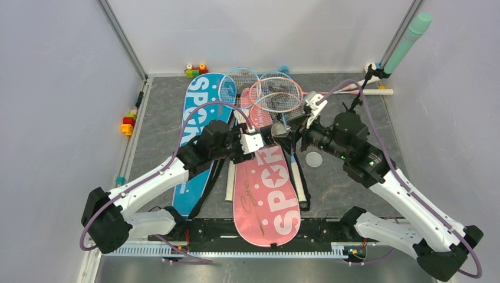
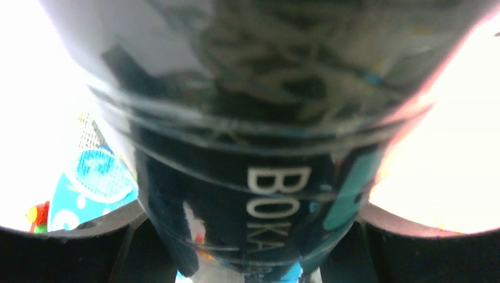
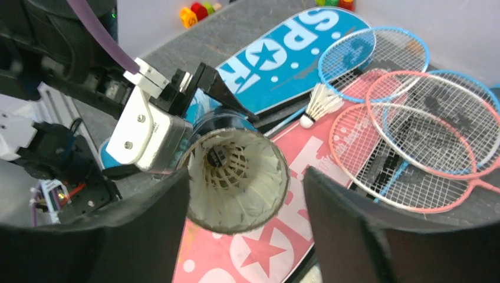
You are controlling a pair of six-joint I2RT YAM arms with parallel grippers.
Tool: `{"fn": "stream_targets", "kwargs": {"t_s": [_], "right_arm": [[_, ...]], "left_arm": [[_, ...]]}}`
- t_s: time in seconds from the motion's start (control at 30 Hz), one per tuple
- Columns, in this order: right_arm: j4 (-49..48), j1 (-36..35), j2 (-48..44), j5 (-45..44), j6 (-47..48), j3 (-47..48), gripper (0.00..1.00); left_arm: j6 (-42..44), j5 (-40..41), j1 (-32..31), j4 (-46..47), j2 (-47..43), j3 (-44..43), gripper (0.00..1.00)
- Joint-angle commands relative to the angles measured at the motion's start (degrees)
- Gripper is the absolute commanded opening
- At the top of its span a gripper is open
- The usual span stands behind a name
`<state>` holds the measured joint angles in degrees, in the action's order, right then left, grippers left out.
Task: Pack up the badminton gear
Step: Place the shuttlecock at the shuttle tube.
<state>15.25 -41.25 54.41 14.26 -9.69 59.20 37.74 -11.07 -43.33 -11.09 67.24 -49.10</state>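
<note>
Grey, stone-patterned surface (image 1: 159,118) with plain white walls on three sides.

Above its middle, the left pincer (image 1: 263,137) is clenched round the dark tube (image 2: 259,177), which lies roughly level with its open mouth toward the right arm. The right pincer (image 3: 244,174) is released. Its fingers stand spread on either side of that mouth and appear to grasp nothing. One shuttlecock (image 3: 224,162) sits nested inside the tube.

The tube looks light, thin-walled and glossy, so it would probably slip or dent under a hard squeeze. A moderate hold round the mid-body, as now, seems right.

A loose shuttlecock (image 3: 320,103) lies on the pink bag (image 1: 265,194) just beside the racket heads. Its feather skirt is likely fragile, so it is better pinched at the cork nose.

The blue and pink rackets (image 3: 407,159) overlap toward the far edge. They look light and stiff, and the shaft or handle is the safest place to take them, not the strings.

Both bags look soft and floppy. The pink one reaches the near edge, and the blue bag (image 1: 197,106) lies slanted to its left.

A pale round disc (image 1: 314,159), perhaps the tube's cap, rests right of the pink bag. Toy blocks (image 1: 128,124) sit at the left edge, and more are at the far edge.
</note>
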Motion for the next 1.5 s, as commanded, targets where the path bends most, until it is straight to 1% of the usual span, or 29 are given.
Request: {"fn": "stream_targets", "kwargs": {"t_s": [0.0, 0.1, 0.2, 0.27, 0.37, 0.43, 0.47, 0.57, 0.67, 0.73, 0.83, 0.9, 0.97, 1.0, 1.07, 1.13, 1.2, 1.27, 1.33, 1.47], "right_arm": [[-0.5, -1.8, -3.3, 0.7, 5.7, 4.8, 0.81], [0.9, -1.8, -4.5, 0.8, 8.2, 6.3, 0.9], [-0.6, -1.8, -6.1, 0.4, 8.8, 5.3, 0.97], [-1.8, -1.8, -6.6, 0.4, 9.2, 4.5, 0.98], [-0.9, -1.8, -5.7, 1.7, 9.2, 5.1, 0.98], [0.2, -1.8, -5.2, 2.2, 10.5, 6.1, 0.98], [0.3, -1.8, -5.3, 1.9, 10.9, 6.2, 1.0], [0.9, -1.8, -6.4, -0.9, 10.9, 6.0, 0.99], [0.5, -1.8, -8.8, -7.8, 10.4, 4.5, 0.99], [-0.1, -1.8, -10.7, -13.5, 10.7, 2.8, 0.98], [-0.4, -1.8, -12.0, -30.5, 9.8, -0.7, 0.98], [-0.4, -1.7, -11.8, -42.4, 9.8, -3.9, 0.98], [-0.6, -1.0, -11.4, -50.3, 7.8, -7.2, 0.99], [-0.9, -0.2, -11.3, -52.1, 6.7, -9.0, 0.99], [-3.0, 4.2, -11.0, -49.8, 5.3, -13.5, 0.99], [-4.7, 11.5, -9.8, -42.4, 4.0, -17.0, 0.99], [-5.4, 20.0, -7.4, -34.4, 1.7, -19.3, 0.99], [-6.0, 26.6, -6.0, -31.2, 0.7, -22.2, 0.99], [-7.4, 33.9, -5.7, -27.2, 0.3, -25.4, 0.99], [-14.5, 50.1, -4.9, -15.3, -1.2, -30.9, 0.99]], "left_arm": [[-2.5, 1.5, -1.4, 9.2, -1.3, -0.6, 0.02], [-3.5, 2.0, -1.4, 9.7, -1.4, -0.5, 0.02], [-4.6, 3.5, -1.4, 10.6, -1.1, -0.5, 0.02], [-5.2, 3.7, -1.4, 10.7, -0.8, -0.6, 0.02], [-6.5, 3.9, -1.4, 10.9, -1.0, -0.8, 0.02], [-6.9, 4.0, -1.4, 13.3, -1.2, -0.2, 0.02], [-7.1, 4.2, -1.4, 14.1, -1.2, 0.1, 0.02], [-8.5, 6.5, -1.4, 15.9, -1.0, 0.2, 0.02], [-12.5, 12.2, -1.4, 19.2, -1.0, 0.3, 0.02], [-17.8, 17.4, -1.4, 22.1, -1.9, 0.2, 0.02], [-27.7, 28.1, -1.3, 24.1, -5.0, 0.0, 0.02], [-30.2, 32.8, -1.4, 25.2, -8.9, 1.7, 0.02], [-30.9, 36.6, -1.4, 26.1, -12.6, 4.2, 0.04], [-32.0, 39.0, -1.4, 25.6, -14.5, 5.2, 0.04], [-34.7, 43.3, -1.4, 23.4, -18.1, 7.3, 0.04], [-37.0, 45.1, -1.4, 21.9, -21.0, 9.7, 0.04], [-37.2, 45.4, -1.4, 21.2, -23.6, 12.2, 0.06], [-36.8, 45.3, -1.4, 20.6, -25.8, 14.0, 0.07], [-36.2, 46.6, -1.4, 22.1, -26.8, 15.8, 0.07], [-35.3, 44.7, -1.4, 23.1, -26.4, 16.2, 0.05]]}}
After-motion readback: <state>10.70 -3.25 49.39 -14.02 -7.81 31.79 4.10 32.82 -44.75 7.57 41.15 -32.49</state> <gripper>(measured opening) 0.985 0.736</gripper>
